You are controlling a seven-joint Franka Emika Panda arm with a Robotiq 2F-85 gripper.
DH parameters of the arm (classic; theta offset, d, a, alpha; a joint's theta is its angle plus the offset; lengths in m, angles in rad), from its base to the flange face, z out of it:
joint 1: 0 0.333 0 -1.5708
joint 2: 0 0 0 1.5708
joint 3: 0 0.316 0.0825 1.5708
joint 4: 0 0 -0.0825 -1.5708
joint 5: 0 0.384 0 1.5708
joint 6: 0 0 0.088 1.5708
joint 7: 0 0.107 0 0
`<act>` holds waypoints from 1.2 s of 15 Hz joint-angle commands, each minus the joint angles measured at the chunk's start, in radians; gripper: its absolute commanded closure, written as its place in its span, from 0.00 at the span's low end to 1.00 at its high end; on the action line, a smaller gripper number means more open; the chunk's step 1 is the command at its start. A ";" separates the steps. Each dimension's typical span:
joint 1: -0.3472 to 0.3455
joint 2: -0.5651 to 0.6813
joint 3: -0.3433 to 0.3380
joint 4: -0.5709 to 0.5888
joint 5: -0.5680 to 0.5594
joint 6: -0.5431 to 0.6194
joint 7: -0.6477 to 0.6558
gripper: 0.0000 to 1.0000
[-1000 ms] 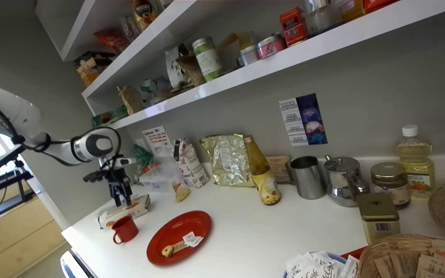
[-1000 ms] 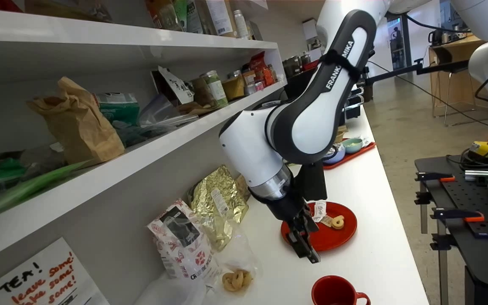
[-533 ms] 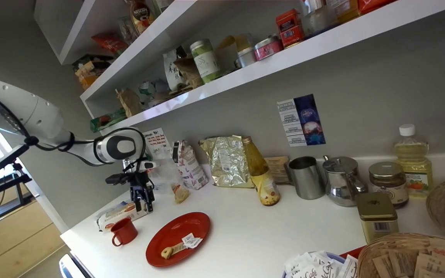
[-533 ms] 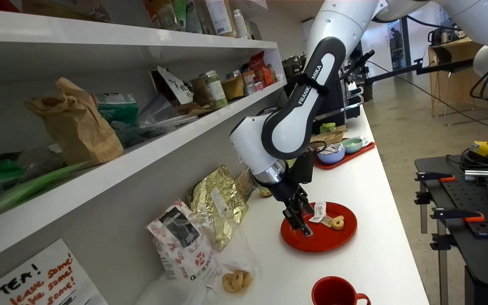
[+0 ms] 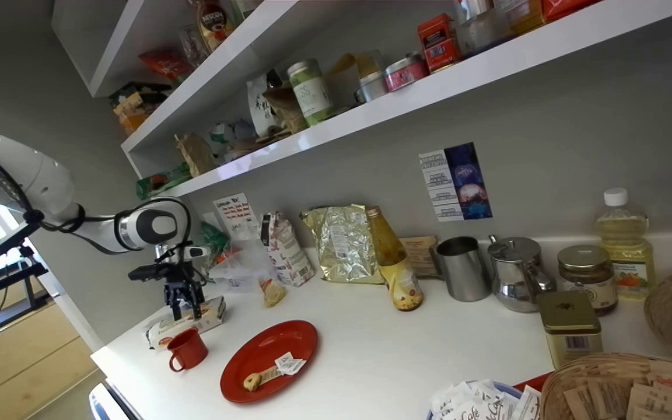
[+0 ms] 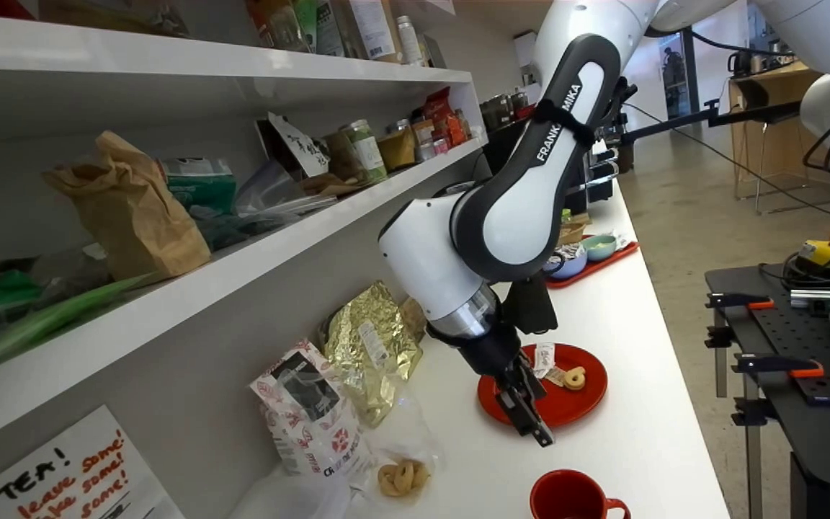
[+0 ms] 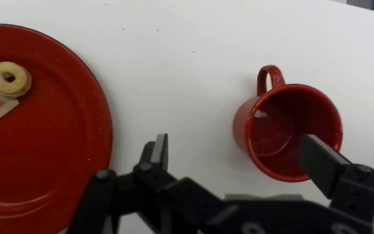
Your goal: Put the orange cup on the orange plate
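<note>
Red-orange on the white counter point(image 5: 382, 350), the cup point(image 5: 192, 350) stands upright, apart from the plate point(image 5: 266, 345), which lies at three o'clock from it in an exterior view. A biscuit point(image 5: 252, 381) and paper packets point(image 5: 293, 365) lie on the plate; a metal jug point(image 5: 465, 274) stands at two o'clock from it. The claw point(image 5: 187, 317) hangs at twelve o'clock from the cup there. In the wrist view its fingers point(image 7: 326, 169) stand wide apart, one crossing the cup's mouth at four o'clock while the handle point(image 7: 275, 74) points to eleven; how far above the rim that finger sits, I couldn't fairly say.
</note>
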 commanded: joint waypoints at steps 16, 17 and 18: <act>0.063 0.153 -0.006 0.143 0.074 -0.074 0.083 0.00; 0.062 0.162 -0.008 0.147 0.074 -0.074 0.087 0.00; 0.061 0.173 -0.012 0.153 0.074 -0.074 0.091 0.00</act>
